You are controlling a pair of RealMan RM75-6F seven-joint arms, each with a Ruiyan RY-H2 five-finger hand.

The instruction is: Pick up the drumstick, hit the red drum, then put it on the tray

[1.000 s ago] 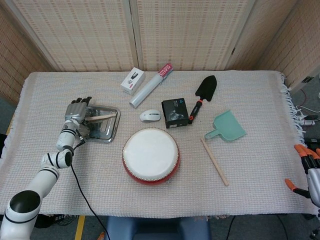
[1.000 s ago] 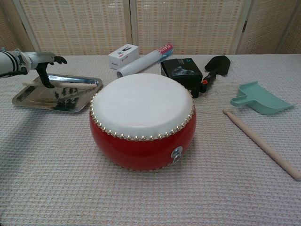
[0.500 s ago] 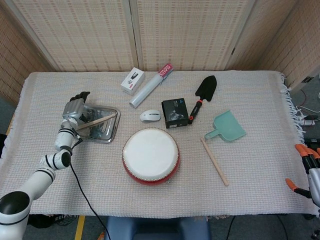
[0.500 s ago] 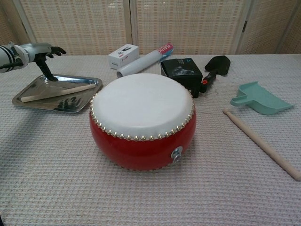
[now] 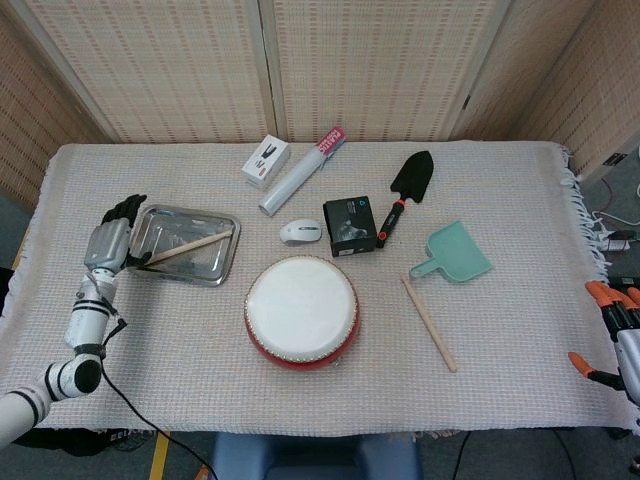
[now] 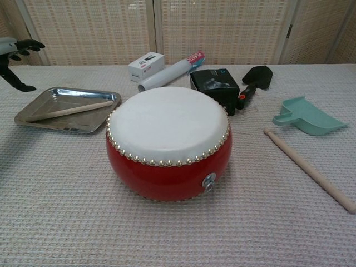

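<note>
— What lay in the tray?
— A slim, pale wooden drumstick, resting inside the shiny metal rectangle, long axis slanting from lower left to upper right in the head view.
— The drum?
— The red drum was round with a white skin and studded rim, on the woven tabletop.
— And the hands?
— The left hand hovered beside the tray, fingers spread, empty. The right hand: open and empty.

Near the tabletop's far edge lie a white box and a white roll. Toward the middle sit a mouse, a black box, a black trowel, a teal dustpan and a loose wooden stick.
</note>
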